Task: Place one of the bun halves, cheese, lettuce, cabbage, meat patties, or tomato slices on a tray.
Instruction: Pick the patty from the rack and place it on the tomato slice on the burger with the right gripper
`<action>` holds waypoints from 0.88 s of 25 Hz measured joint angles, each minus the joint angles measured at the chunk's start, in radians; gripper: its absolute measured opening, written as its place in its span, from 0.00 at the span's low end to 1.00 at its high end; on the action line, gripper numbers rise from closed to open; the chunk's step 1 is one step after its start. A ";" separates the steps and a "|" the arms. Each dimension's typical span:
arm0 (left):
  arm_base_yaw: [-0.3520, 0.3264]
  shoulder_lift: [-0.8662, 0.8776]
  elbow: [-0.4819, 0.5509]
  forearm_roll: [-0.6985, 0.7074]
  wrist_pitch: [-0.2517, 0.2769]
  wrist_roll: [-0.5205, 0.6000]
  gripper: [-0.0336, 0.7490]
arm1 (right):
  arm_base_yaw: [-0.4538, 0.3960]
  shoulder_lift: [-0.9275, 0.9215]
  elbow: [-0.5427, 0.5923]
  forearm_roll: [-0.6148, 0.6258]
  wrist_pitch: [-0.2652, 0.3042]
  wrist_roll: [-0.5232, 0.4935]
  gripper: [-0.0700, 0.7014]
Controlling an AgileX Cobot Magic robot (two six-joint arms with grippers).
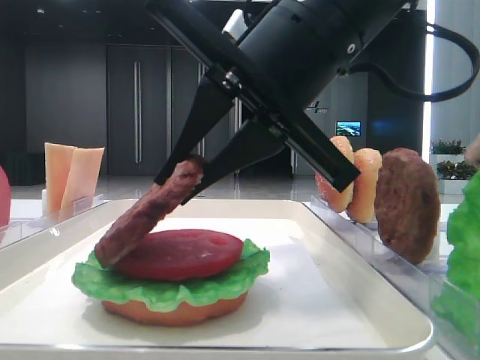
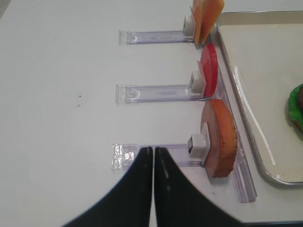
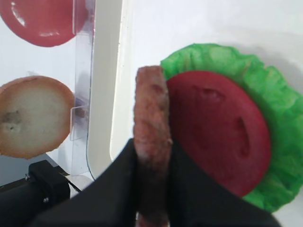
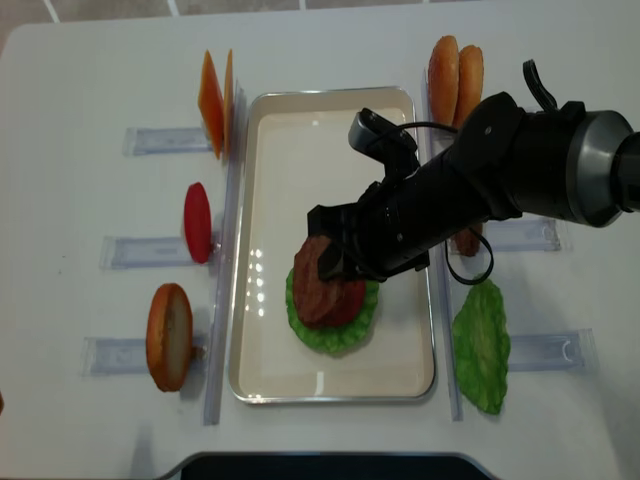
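Right gripper (image 1: pixel 182 180) clamped on dark brown grainy round meat patty (image 1: pixel 146 212), tilted, lower edge touching glossy red tomato slice (image 1: pixel 180 253) on frilly green lettuce (image 1: pixel 169 289) in cream-white rimmed tray (image 1: pixel 360 300). Left gripper (image 2: pixel 153 152) shut, well apart.

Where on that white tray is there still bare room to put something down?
Bare: the tray's far half, between the cheese and bun halves, plus the strip near its front rim. Crowded: around the lettuce stack, where the right gripper holds a meat patty.
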 joint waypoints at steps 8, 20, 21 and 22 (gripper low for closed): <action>0.000 0.000 0.000 0.000 0.000 0.000 0.04 | 0.000 0.001 0.000 0.000 -0.003 0.000 0.26; 0.000 0.000 0.000 0.000 0.000 0.000 0.04 | 0.000 0.001 0.000 -0.037 -0.003 0.027 0.51; 0.000 0.000 0.000 0.000 0.000 0.000 0.04 | 0.000 0.001 0.000 -0.046 -0.003 0.036 0.53; 0.000 0.000 0.000 0.000 0.000 0.000 0.04 | 0.000 0.001 0.000 -0.059 -0.003 0.045 0.55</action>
